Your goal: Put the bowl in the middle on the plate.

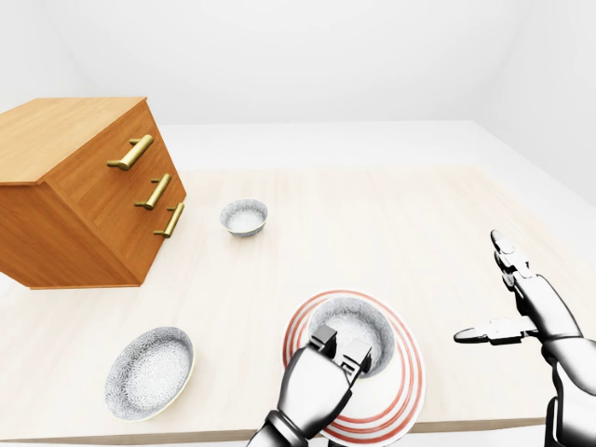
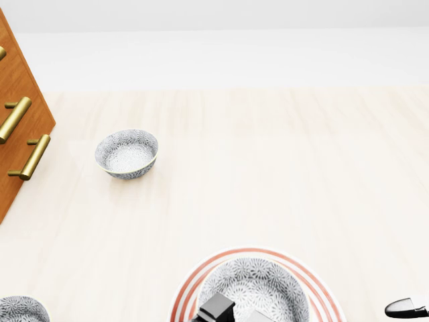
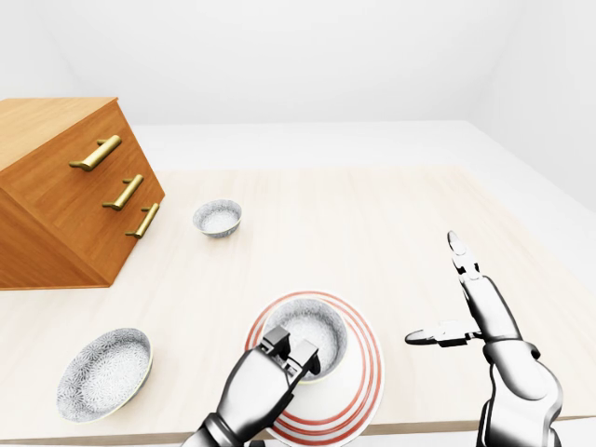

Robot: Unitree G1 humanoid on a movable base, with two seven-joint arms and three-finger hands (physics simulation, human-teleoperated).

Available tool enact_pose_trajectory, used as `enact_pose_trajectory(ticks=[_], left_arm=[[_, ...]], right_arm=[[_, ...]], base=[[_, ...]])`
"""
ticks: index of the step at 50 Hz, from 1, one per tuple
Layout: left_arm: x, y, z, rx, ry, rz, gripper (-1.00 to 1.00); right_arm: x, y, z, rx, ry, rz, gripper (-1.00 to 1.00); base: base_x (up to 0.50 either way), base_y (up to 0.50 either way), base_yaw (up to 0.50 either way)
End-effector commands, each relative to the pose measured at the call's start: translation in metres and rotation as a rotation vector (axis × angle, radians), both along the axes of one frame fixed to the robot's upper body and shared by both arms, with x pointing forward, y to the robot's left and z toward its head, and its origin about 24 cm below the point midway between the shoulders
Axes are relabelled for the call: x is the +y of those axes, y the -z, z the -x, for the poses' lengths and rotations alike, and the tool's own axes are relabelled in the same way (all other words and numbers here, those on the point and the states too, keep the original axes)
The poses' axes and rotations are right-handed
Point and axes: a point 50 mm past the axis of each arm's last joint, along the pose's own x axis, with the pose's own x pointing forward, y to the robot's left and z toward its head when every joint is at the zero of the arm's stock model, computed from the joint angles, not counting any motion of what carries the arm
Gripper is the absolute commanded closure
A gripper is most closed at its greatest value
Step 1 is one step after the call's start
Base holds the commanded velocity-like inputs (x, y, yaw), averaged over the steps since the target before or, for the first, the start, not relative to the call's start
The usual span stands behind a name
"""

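**Left-eye view.** The bowl (image 1: pixel 352 328) sits on the red-striped plate (image 1: pixel 410 372), near the bottom edge of the tabletop (image 1: pixel 391 233). The left hand (image 1: pixel 342 352) reaches in from below, and its fingers (image 1: pixel 326 340) pinch the bowl's lower rim. The right hand (image 1: pixel 526 303) is at the right, well apart from the plate, with fingers spread and thumb pointing left; it grips nothing. A wide bowl (image 1: pixel 149 371) lies at lower left. A small bowl (image 1: pixel 244 218) stands near the top, just beside a tilted wooden chest of drawers (image 1: pixel 74 205) with brass handles.
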Motion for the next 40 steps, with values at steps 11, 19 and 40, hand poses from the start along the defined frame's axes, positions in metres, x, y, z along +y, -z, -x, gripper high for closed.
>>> enact_pose_trajectory(ticks=[11,19,40], left_arm=[[-0.0013,0.0026,-0.0007,-0.044,-0.008,-0.012,1.0],[-0.0017,0.0049,-0.0009,-0.041,-0.007,-0.009,1.0],[-0.0037,0.007,-0.0011,-0.031,-0.006,-0.008,1.0]], right_arm=[[-0.0006,0.0016,-0.0002,0.005,0.003,-0.003,-1.0],[-0.0002,0.001,0.0,0.004,0.002,-0.001,-1.0],[0.0001,0.0005,-0.0006,0.002,0.0,0.0,-1.0]], base=[[0.0,0.0,0.0],[0.0,0.0,0.0],[0.0,0.0,0.0]])
